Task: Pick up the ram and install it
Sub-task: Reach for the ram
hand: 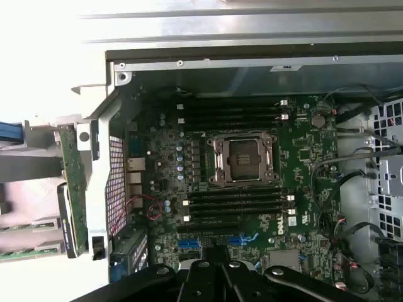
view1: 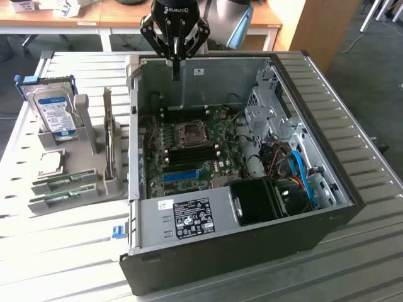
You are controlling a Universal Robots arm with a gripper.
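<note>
The ram lies as two thin green sticks (view1: 63, 182) in the low front slots of a grey holder (view1: 88, 170), at the exterior view's left of the open computer case (view1: 252, 251). In the wrist view the ram sticks (hand: 22, 226) peek in at the picture's edge. My gripper (view1: 175, 70) hangs over the inside of the case, well away from the ram, fingers shut together with nothing between them. Under my gripper (hand: 217, 261) lies the green motherboard (hand: 302, 157), with black memory slots (hand: 236, 204) on both sides of the processor socket (hand: 244, 158).
A silver hard drive (view1: 53, 113) with a blue-white label stands in the holder's back. An upright card (view1: 110, 135) stands beside the case wall. Drive cages (view1: 267, 116) and blue and black cables (view1: 296, 167) crowd the case's right side, and a silver-grey power supply sits at the front.
</note>
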